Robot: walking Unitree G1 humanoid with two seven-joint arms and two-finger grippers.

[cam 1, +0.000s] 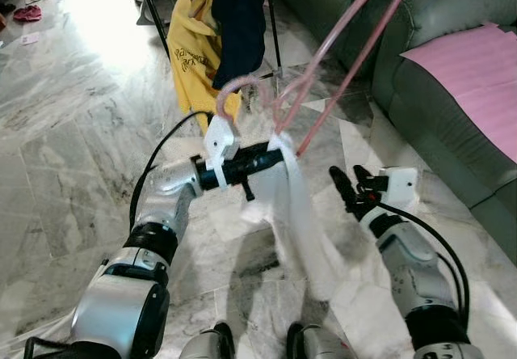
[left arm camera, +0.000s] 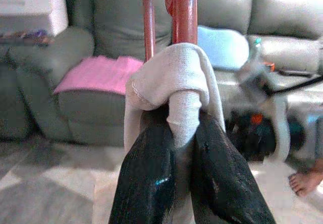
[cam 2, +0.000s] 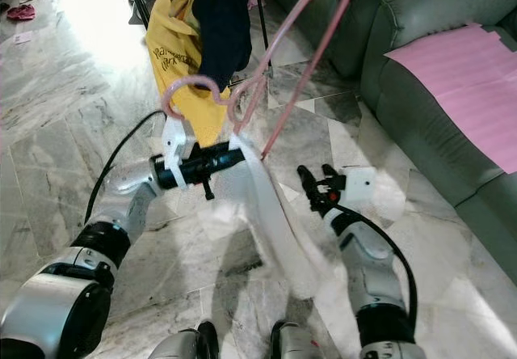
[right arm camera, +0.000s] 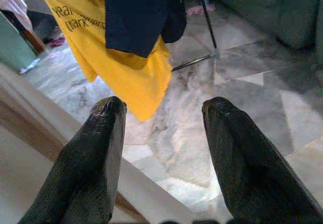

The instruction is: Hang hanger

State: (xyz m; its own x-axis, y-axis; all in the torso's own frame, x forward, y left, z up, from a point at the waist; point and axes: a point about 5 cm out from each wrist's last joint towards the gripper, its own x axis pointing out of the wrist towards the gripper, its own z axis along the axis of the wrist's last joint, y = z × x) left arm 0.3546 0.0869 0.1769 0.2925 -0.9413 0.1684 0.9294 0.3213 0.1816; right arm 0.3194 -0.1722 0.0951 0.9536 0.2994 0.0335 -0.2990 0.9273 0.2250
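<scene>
- Where the left gripper pinches it, a pink wire hanger carrying a white cloth garment, lifted over the floor ahead of the robot.
- Hook of the hanger curling back above the left wrist; long pink rods slanting up and to the right, out of the top of the picture.
- In the left wrist view, two black fingers clamped together on a fold of the white cloth just under the hanger's rods.
- Garment drooping from that grip down toward the robot's feet, between the two arms.
- Right gripper low and to the right of the garment, fingers spread wide apart, holding nothing.
- Beyond the hanger, a black metal clothes rack bearing a yellow printed shirt and a dark navy garment side by side.
- Underfoot, a glossy grey-white marble tile floor, brightly lit at the far left, with scattered clothes in that corner.
- Along the right, a grey-green leather sofa with a pink sheet spread on its seat.
- A person's bare foot on the floor, seen in the left wrist view.
</scene>
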